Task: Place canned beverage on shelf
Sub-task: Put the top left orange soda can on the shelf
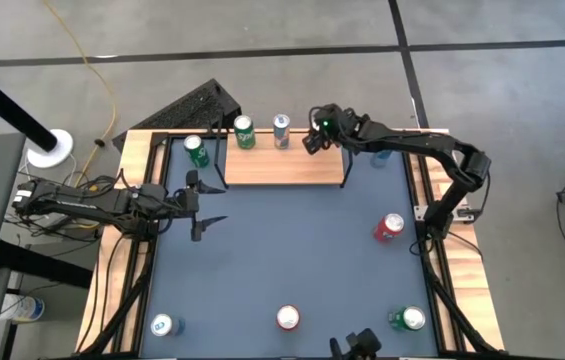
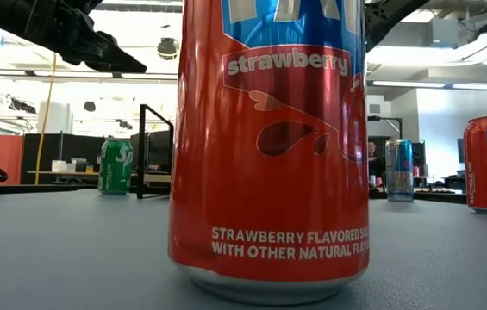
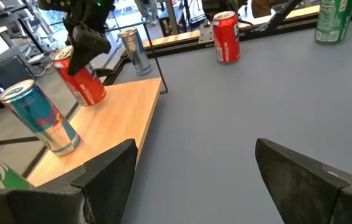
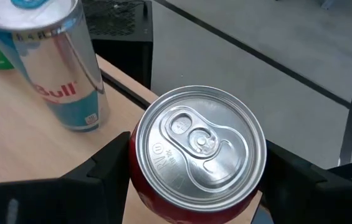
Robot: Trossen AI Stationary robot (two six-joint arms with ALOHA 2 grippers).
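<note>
While right pincer [image 4: 194, 180] grips red can [image 4: 197, 149] on shelf [image 1: 284, 168] at desk's [image 1: 292, 250] twelve o'clock, left pincer [image 1: 202, 206] hangs open at nine o'clock.

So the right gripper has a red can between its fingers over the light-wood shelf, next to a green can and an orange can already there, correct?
Not quite. The right gripper does have the red can between its fingers over the light-wood shelf, but the cans already there are a green can and a slim silver-and-blue can, not an orange one. The right wrist view shows it.
</note>
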